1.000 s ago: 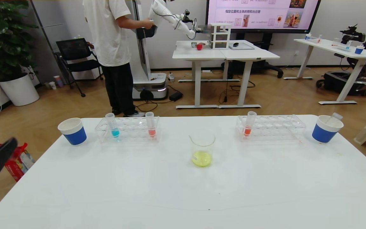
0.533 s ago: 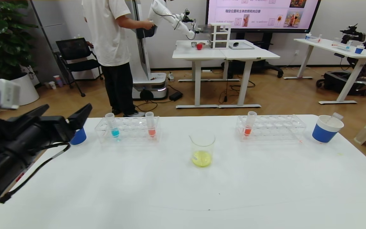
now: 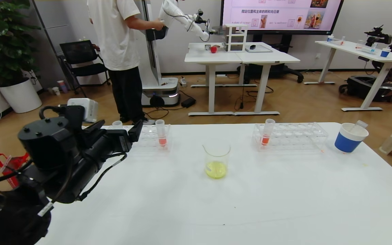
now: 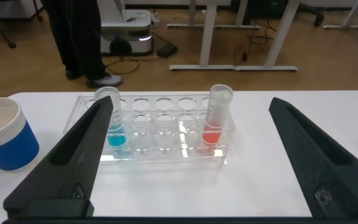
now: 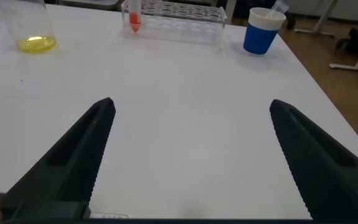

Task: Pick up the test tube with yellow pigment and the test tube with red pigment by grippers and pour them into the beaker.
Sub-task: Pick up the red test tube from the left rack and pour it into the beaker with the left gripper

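The beaker (image 3: pixel 216 160) stands mid-table with yellow liquid at its bottom; it also shows in the right wrist view (image 5: pixel 30 25). A red-liquid tube (image 3: pixel 161 132) stands at the right end of the left rack (image 3: pixel 148 137), and shows in the left wrist view (image 4: pixel 216 118). Another red-liquid tube (image 3: pixel 267 131) stands in the right rack (image 3: pixel 298 136). My left gripper (image 3: pixel 117 131) is open and empty, just short of the left rack (image 4: pixel 166 155). My right gripper (image 5: pixel 192 104) is open over bare table, out of the head view. No tube with yellow liquid shows.
A blue-liquid tube (image 4: pixel 112 121) stands at the left rack's other end. A blue-and-white cup (image 4: pixel 5 134) sits left of that rack. Another cup (image 3: pixel 349 137) at the far right holds a clear tube (image 3: pixel 358 124). A person and other tables are behind.
My left arm has swung in from the left edge to the right over the table, up to the left rack. It now hides the left cup in the head view.
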Controlling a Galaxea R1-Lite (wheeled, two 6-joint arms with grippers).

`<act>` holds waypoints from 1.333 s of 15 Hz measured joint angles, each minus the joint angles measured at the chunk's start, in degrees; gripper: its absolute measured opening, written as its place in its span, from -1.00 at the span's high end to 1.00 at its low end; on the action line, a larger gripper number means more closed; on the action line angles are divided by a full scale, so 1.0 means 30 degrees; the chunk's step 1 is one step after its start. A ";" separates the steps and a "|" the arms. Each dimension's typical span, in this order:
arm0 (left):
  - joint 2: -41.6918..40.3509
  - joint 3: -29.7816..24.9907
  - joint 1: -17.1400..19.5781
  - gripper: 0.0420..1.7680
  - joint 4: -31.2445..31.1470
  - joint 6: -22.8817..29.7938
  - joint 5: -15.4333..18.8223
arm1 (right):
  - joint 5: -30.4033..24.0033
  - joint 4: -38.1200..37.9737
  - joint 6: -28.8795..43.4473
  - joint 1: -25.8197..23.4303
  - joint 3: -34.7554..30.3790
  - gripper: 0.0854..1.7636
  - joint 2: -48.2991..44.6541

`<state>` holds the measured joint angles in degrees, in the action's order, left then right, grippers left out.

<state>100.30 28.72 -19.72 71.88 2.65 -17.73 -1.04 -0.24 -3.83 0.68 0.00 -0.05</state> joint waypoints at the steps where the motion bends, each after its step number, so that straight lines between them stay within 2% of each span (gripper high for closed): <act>1: 0.0723 0.0199 -0.0276 -0.98 0.0675 0.0033 -0.0557 | 0.0000 0.0000 0.0000 0.0000 0.0000 -0.97 0.0000; 3: 0.2206 0.0524 -0.0821 -0.98 0.2113 0.0081 -0.1117 | -0.0004 0.0000 0.0000 0.0000 0.0000 -0.97 0.0000; 8: 0.5831 0.1451 -0.1617 -0.98 0.4356 -0.0004 -0.1276 | 0.0008 0.0000 0.0000 0.0000 0.0000 -0.97 0.0000; 14: 0.8481 0.3462 -0.1690 -0.98 0.4539 0.0000 -0.1146 | 0.0000 -0.0008 0.0008 0.0000 0.0000 -0.97 0.0000; 20: 1.0638 0.8017 -0.1105 -0.98 0.3868 -0.0451 -0.0935 | 0.0008 0.0000 0.0000 0.0000 0.0000 -0.97 0.0000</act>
<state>132.22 52.77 -23.04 83.48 1.29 -20.53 -1.01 -0.24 -3.83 0.68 0.00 -0.05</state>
